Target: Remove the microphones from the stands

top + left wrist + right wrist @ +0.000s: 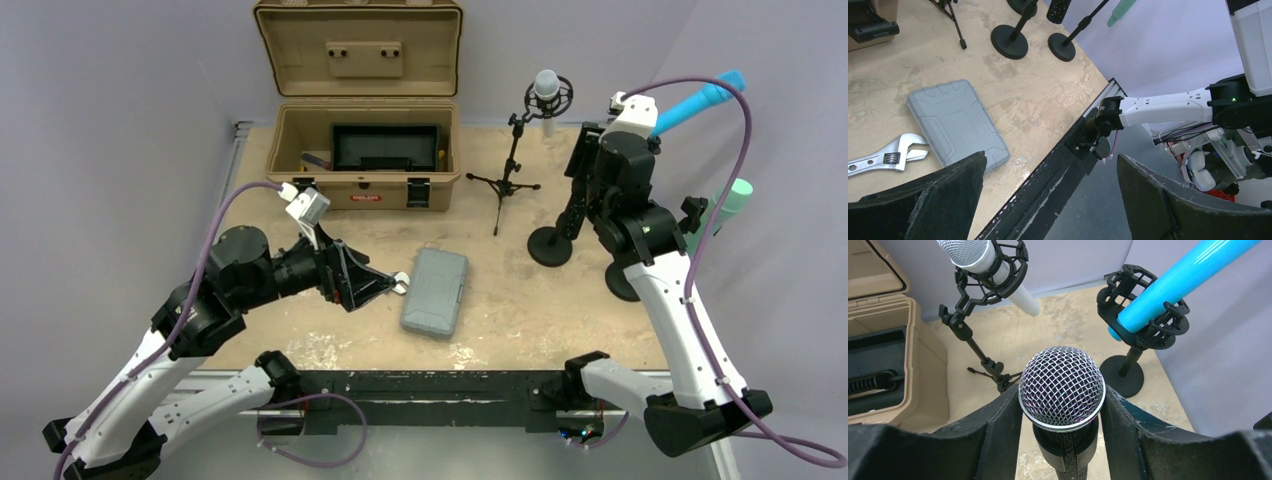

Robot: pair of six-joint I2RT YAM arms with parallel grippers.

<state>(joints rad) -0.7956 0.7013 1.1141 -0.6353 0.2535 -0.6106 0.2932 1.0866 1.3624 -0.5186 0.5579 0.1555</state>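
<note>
A black microphone [1062,385] with a silver mesh head stands upright in the clip [1066,446] of its stand. In the top view only the stand's round base [550,246] shows clearly, at the right of the table. My right gripper [1062,391] is around the head from the side, and both fingers [998,425] touch the mesh ring. My left gripper [396,284] hovers high over the middle of the table, open and holding nothing [1050,156].
A grey case [436,291] and a wrench [888,157] lie beside the left gripper. A white mic on a tripod [983,260], a blue mic [1178,280] and a green mic [730,205] stand close by. An open tan toolbox [365,185] is at the back.
</note>
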